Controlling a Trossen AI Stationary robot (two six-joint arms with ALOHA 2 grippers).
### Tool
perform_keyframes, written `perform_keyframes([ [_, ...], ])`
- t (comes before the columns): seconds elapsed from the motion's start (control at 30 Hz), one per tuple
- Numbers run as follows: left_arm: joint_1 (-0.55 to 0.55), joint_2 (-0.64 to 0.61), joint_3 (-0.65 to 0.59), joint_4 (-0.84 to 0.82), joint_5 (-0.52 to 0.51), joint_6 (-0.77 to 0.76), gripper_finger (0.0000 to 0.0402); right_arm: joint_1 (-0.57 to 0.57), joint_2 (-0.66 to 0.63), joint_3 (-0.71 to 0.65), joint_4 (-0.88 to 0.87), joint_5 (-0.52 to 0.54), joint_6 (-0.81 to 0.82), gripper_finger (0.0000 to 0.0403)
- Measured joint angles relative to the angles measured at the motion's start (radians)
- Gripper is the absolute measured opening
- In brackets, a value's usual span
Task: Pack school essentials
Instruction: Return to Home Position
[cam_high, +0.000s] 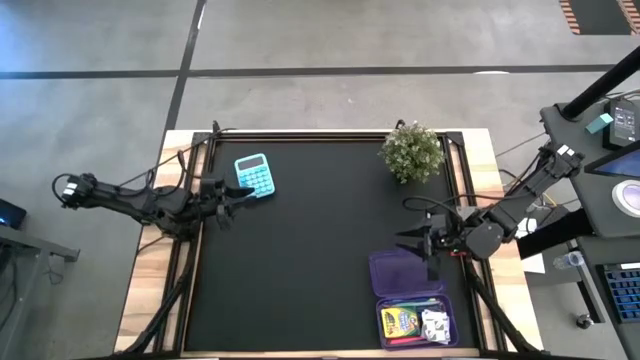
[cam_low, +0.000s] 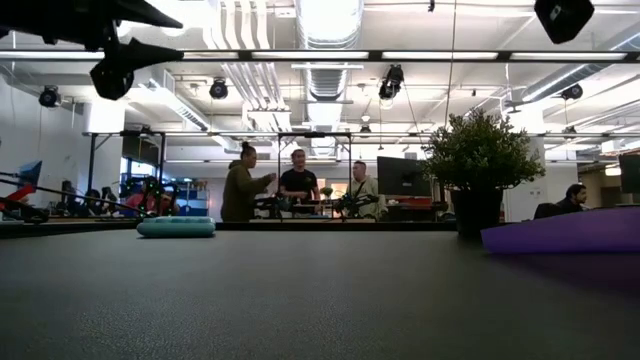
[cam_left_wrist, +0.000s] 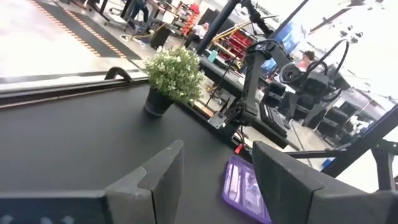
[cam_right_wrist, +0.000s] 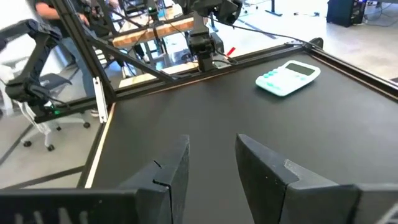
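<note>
Empty right gripper (cam_high: 412, 241), fingers apart, just beside purple case (cam_high: 400, 272) extending lengthwise away; left gripper (cam_high: 238, 197), also apart, farther

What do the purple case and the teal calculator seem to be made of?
The purple case looks like translucent plastic: its open lid appears tinted and see-through. The calculator seems hard plastic, a smooth teal body with rounded edges, though this is only a guess.

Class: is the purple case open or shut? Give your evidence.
Open. From above, the purple case lies spread flat, and the crayon box shows uncovered inside it.
</note>
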Motion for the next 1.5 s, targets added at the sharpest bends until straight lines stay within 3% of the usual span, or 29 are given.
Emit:
perform_keyframes([
  [0.47, 0.0, -0.004, -0.211, 0.331, 0.0, -0.026, 0.0173, 0.0, -0.075, -0.225, 0.277, -0.001, 0.01, 0.0118],
  [1.0, 0.0, -0.024, -0.268, 0.33, -0.023, -0.028, 0.0173, 0.0, -0.338, -0.429, 0.308, 0.0, 0.091, 0.0118],
  [1.5, 0.0, 0.078, -0.268, 0.331, -0.024, -0.129, 0.0173, 0.0, -0.502, -0.554, 0.31, 0.012, 0.122, 0.0118],
])
